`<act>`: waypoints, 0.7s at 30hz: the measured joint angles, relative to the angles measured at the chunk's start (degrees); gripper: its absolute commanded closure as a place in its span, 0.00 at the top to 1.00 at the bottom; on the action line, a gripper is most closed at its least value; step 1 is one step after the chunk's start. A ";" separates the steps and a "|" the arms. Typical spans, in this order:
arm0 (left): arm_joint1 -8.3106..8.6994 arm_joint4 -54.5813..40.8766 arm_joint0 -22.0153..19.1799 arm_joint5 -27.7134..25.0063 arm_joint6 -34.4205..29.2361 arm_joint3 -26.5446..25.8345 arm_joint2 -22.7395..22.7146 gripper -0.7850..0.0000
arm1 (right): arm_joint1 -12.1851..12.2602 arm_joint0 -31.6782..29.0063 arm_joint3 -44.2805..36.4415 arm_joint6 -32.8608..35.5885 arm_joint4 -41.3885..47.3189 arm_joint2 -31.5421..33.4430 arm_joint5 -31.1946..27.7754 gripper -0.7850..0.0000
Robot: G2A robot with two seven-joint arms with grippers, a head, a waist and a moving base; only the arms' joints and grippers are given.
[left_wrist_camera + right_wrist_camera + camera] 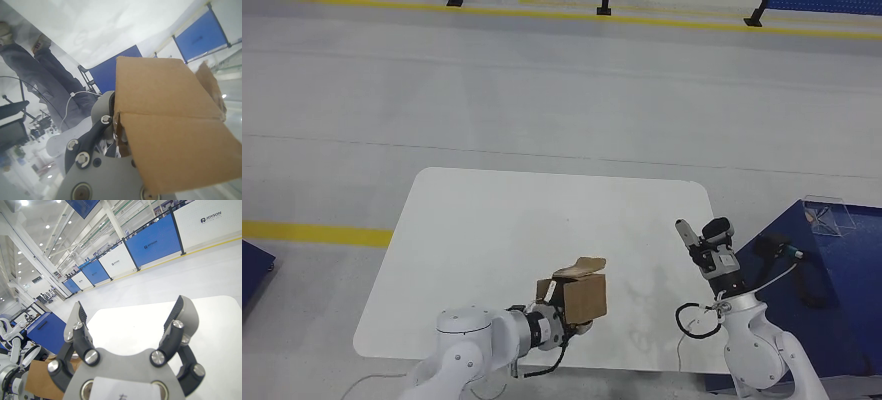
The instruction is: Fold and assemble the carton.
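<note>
Carton (585,297): brown, partly erected, top flap (579,267) raised; held aloft over the tabletop's (492,230) near edge.
Left end effector (113,121): clenched on one carton wall.
Right end effector (130,306): released, empty, near the right edge, well apart.
Hazard, judged: with only one wall pinched, the carton may swivel or crumple when the flap is pressed.

White rounded-corner surface (492,230) on a pale grey glossy floor (542,90), with a yellow floor line (312,234) off its side. Blue and white partition panels (153,245) in a row across the hall. High white ceiling, round ceiling lights (47,226).
</note>
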 measured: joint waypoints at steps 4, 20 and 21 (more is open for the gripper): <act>-1.62 -13.57 -2.95 -8.53 18.66 3.17 3.18 0.00 | 0.00 0.00 0.00 0.00 0.00 0.00 0.00 1.00; -7.00 -12.35 -14.12 -35.50 38.34 17.66 16.68 0.00 | 0.00 0.00 0.00 0.00 0.00 0.00 0.00 1.00; -7.38 -12.91 -14.77 -35.62 38.27 18.99 17.37 0.00 | 0.00 0.00 0.00 0.00 0.00 0.00 0.00 1.00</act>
